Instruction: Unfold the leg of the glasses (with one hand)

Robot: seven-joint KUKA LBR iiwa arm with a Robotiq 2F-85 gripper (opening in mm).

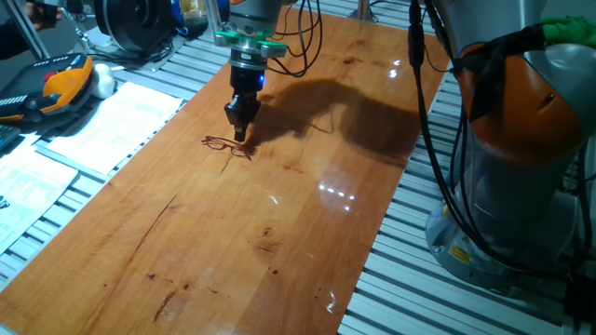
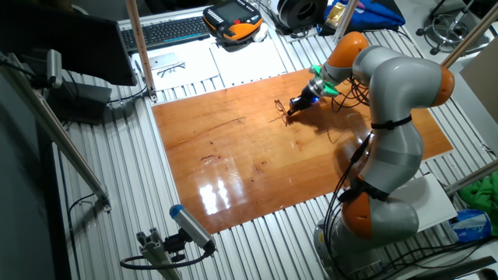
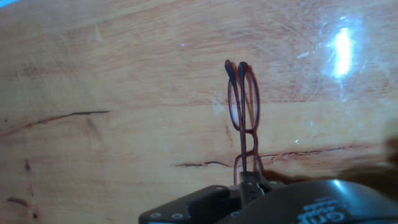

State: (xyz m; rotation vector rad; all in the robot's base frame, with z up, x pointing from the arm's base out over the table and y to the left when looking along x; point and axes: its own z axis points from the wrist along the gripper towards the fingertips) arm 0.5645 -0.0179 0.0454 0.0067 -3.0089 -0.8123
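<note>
- One fixed view: the hand [image 1: 239, 126] points down at the wooden table [image 1: 279, 242], its fingertips at the right end of the glasses [image 1: 227, 145]. The glasses lie flat on the wood near the far left part of the board, a thin reddish outline with the tips right at them. From here I cannot tell whether the jaws are closed on the wire or only beside it.
- The other fixed view: the arm [image 2: 389, 117] reaches over the table from the right, and the hand [image 2: 294, 107] meets the glasses [image 2: 280, 107] near the far edge of the board. The frame is too small here to read the jaw gap or how the legs lie.
- Hand view: the glasses [image 3: 244, 106] stretch away from the hand [image 3: 249, 180] along the wood, one lens further off, the other right at the fingertips, and thin wire runs back to the fingertips. The jaws look nearly shut, seemingly pinching that near wire end, though whether it is a leg or the frame corner I cannot tell.
- Step, as I judge it: the grasp on one end is made or nearly made, and the leg is not yet visibly swung out.
- Next move calls for a gentle arc about the hinge, keeping the frame lying on the table so it does not drag along or twist.
</note>
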